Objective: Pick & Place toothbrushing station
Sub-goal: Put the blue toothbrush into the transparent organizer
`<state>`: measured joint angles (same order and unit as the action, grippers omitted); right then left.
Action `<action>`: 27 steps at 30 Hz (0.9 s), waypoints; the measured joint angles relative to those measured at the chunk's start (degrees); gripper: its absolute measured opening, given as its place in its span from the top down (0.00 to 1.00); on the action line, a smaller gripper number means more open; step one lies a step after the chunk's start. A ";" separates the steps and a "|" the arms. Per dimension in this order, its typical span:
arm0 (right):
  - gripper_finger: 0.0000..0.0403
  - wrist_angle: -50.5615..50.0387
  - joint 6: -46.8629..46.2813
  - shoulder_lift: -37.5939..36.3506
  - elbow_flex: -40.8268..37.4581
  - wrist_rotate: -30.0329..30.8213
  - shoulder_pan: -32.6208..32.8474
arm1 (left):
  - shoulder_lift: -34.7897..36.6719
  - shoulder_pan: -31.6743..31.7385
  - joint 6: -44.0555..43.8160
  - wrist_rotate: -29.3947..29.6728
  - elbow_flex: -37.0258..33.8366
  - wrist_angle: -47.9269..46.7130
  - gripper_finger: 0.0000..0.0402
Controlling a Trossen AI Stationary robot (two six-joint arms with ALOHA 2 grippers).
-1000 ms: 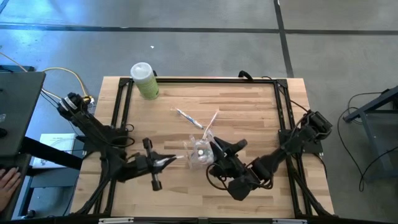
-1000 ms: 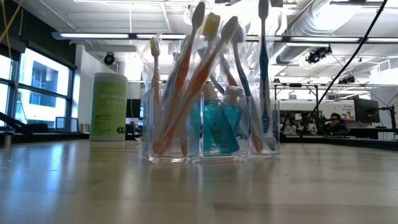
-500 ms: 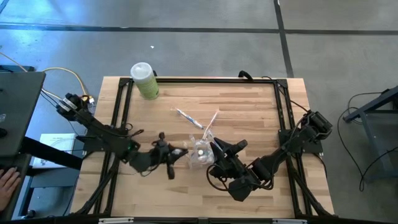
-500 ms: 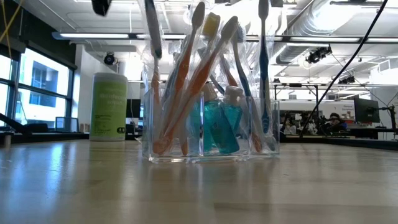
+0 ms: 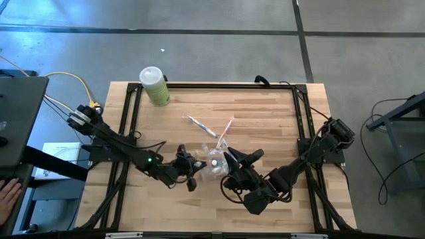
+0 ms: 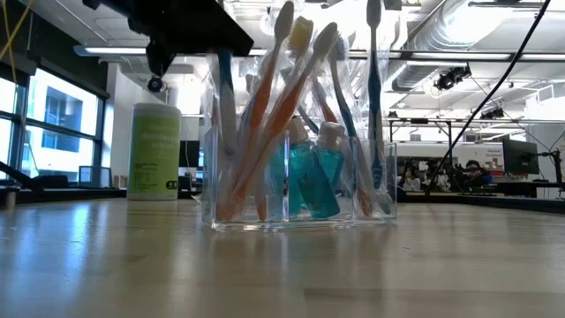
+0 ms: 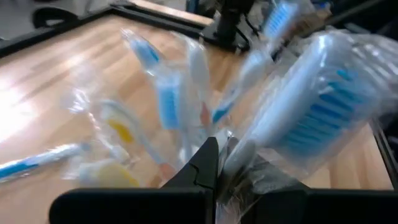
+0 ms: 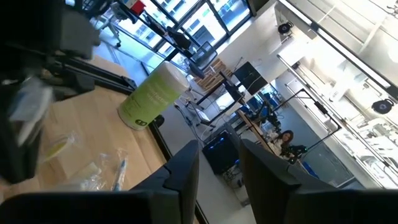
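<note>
The left gripper (image 5: 192, 164), closed on a wrapped white-and-blue toothbrush (image 7: 311, 106), is just beside the clear plastic holder (image 5: 214, 163) mid-table

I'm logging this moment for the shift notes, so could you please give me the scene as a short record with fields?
table: light wood top inside a black frame
holder: clear plastic holder full of toothbrushes and small teal bottles, near the table's middle
loose items: one wrapped toothbrush lying beyond the holder
bottle: light-green bottle with white cap, upright at the far left corner
left gripper: at the holder, shut on a wrapped toothbrush
right gripper: beside the holder, open, empty
</note>
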<state>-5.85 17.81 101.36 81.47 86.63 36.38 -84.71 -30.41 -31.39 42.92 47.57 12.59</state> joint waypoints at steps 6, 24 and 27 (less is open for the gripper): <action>0.73 -0.08 0.01 0.00 0.00 0.06 0.00 | -2.59 0.04 0.02 -2.61 0.00 0.50 0.96; 0.73 -0.83 0.03 -0.04 0.00 0.46 0.04 | -5.73 1.17 -2.04 -3.30 -0.11 -1.97 0.81; 0.73 -0.83 0.03 -0.04 0.00 0.46 0.04 | -5.73 0.28 -0.19 -1.61 -0.10 -2.08 0.78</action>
<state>-6.68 17.85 101.32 81.47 87.09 36.42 -90.43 -30.12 -31.58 41.31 47.47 10.51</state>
